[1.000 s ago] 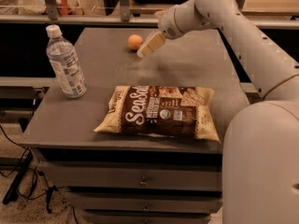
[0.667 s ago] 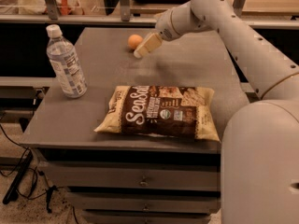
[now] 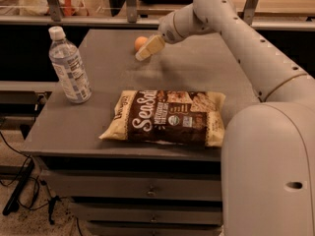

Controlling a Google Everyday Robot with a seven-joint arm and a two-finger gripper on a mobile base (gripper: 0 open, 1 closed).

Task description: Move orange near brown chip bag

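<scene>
The orange (image 3: 140,43) is a small round fruit at the far middle of the grey table top (image 3: 74,127). The brown chip bag (image 3: 166,117) lies flat near the table's front edge, dark brown with white script and pale ends. My gripper (image 3: 146,50) reaches in from the right on the white arm (image 3: 231,23) and sits right beside the orange, just in front and to its right, low over the table. The orange is well behind the bag, with bare table between them.
A clear plastic water bottle (image 3: 70,68) with a white cap stands upright at the table's left side. Drawers (image 3: 147,191) are below the table front. A rail and shelving (image 3: 98,14) run behind the table. My white base (image 3: 268,176) fills the lower right.
The gripper has shifted slightly left and toward the orange. The orange, bag and bottle have not moved.
</scene>
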